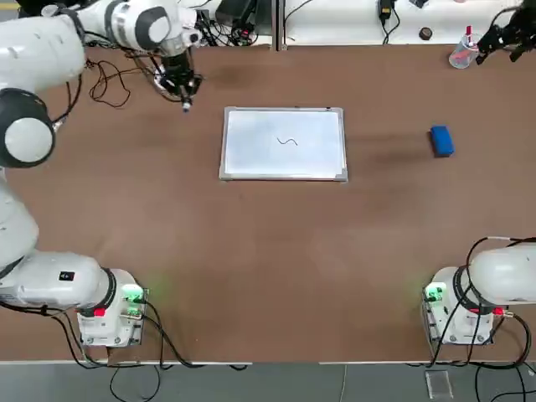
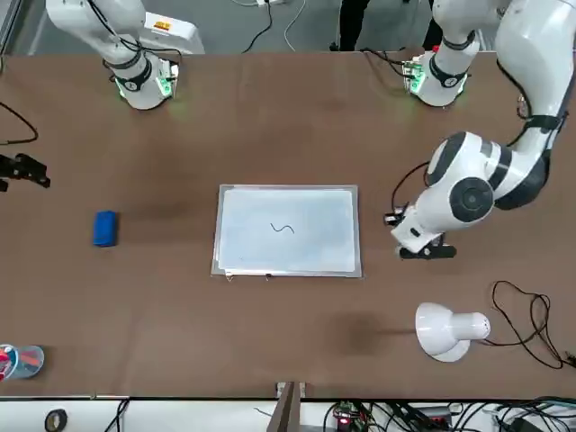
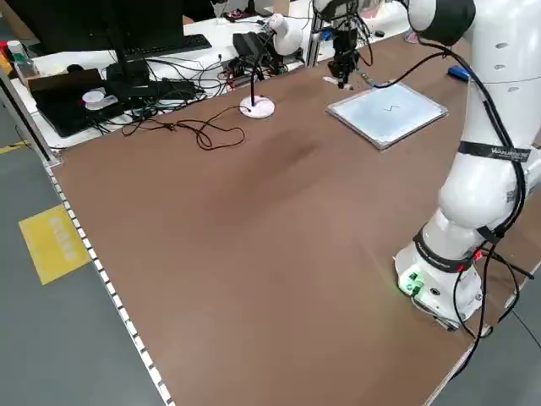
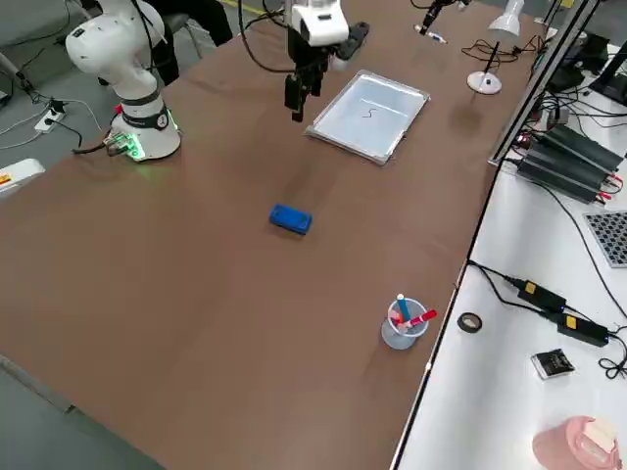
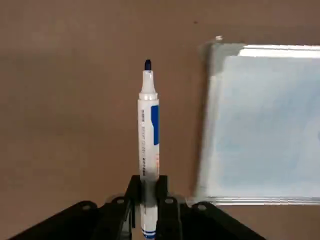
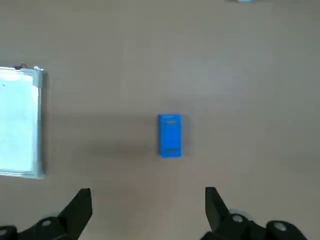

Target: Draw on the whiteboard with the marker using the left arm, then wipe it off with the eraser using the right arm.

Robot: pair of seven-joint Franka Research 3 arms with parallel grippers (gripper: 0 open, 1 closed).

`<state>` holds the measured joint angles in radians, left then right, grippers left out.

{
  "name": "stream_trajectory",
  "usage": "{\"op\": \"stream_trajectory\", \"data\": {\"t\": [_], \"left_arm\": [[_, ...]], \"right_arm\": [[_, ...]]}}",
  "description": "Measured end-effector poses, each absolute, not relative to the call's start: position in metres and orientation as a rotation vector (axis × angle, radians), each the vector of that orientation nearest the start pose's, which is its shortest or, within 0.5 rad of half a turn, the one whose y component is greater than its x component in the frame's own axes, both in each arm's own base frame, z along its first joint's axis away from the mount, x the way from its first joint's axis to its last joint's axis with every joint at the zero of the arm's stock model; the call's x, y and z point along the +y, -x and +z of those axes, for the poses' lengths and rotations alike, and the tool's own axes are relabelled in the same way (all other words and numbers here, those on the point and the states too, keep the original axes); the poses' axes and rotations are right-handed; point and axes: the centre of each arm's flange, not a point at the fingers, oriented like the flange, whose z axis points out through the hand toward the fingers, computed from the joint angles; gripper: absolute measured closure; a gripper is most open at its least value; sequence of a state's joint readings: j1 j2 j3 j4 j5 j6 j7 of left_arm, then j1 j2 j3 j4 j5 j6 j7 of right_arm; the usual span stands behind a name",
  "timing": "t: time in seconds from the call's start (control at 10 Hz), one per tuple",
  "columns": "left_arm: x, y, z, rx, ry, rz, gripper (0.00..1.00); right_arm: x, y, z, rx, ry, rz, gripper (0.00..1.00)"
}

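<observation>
Closest to the lens in the left wrist view, the left gripper (image 5: 146, 210) is clamped on the marker (image 5: 148, 150), whose uncapped dark tip points away from the jaws. Seen from the top, this gripper (image 1: 182, 90) hangs off the far-left corner of the whiteboard (image 1: 284, 142), clear of its frame (a sensible place to carry a wet tip, away from the white face). One small dark squiggle (image 1: 287, 141) sits near the board's middle, so the drawing half looks done, and I judge that the marker is on its way to being put down beside the board. Well to the board's right lies the eraser (image 1: 441, 141), flat on the table and untouched. Above it hangs the right gripper (image 6: 147, 212), jaws spread wide and empty, the blue block centred between them in its wrist view; it seems lined up for a straight drop and pickup. Little stands in the way: bare table separates eraser and board. Beyond the board's far-left corner stands a white lamp (image 2: 445, 330) with its loose cable (image 2: 526, 324), near the left gripper's likely set-down area. A cup (image 4: 400, 323) of pens stands far off past the eraser.
</observation>
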<state>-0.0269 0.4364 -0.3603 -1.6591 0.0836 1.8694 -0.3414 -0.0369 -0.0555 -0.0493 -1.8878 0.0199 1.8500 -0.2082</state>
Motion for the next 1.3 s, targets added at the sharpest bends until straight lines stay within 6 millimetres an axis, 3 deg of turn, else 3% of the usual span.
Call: {"op": "stream_trajectory", "data": {"t": [0.3, 0.7, 1.0, 1.3], "left_arm": [[-0.147, -0.608, 0.338, 0.212, 3.099, 0.278, 0.82], [-0.077, -0.593, 0.272, 0.238, 3.117, 0.176, 0.82], [-0.06, -0.581, 0.226, 0.203, 3.14, 0.202, 0.82], [-0.058, -0.58, 0.197, 0.175, 3.166, 0.212, 0.82]], "right_arm": [[-0.058, -0.548, 0.505, -0.264, 3.121, -0.111, 0.0], [-0.06, -0.549, 0.439, -0.264, 3.132, -0.192, 0.0], [-0.067, -0.547, 0.393, -0.244, 3.138, -0.193, 0.0], [-0.073, -0.547, 0.351, -0.231, 3.146, -0.214, 0.0]]}}
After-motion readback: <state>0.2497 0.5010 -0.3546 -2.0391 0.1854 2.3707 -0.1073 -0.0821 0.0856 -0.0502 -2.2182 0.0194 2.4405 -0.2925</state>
